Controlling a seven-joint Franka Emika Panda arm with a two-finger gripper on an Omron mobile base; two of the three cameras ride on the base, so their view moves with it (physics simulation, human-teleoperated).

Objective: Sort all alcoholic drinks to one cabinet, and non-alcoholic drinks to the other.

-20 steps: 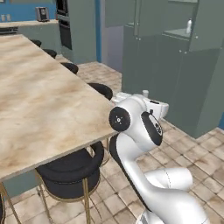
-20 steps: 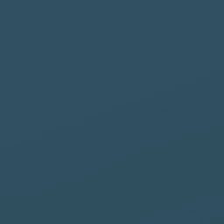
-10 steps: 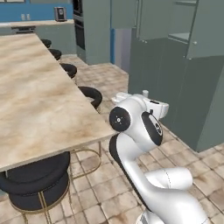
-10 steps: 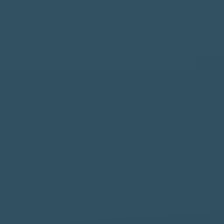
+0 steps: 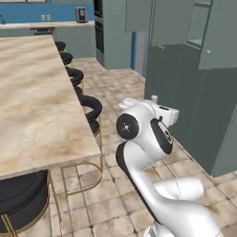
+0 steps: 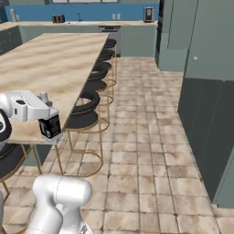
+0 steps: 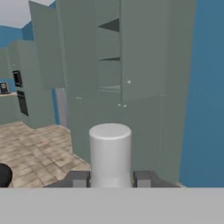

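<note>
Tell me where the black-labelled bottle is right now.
The black-labelled bottle is clamped in the hand, at the left of the right base view, level with the island counter's near edge and above the bar stools.

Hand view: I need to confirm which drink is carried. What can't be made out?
- Hand view: bottle between the fingers shows its pale cap; the label is hidden beneath.
- Right base view: its black label too small to read.
- Left base view: the arm hides the bottle's body.
</note>
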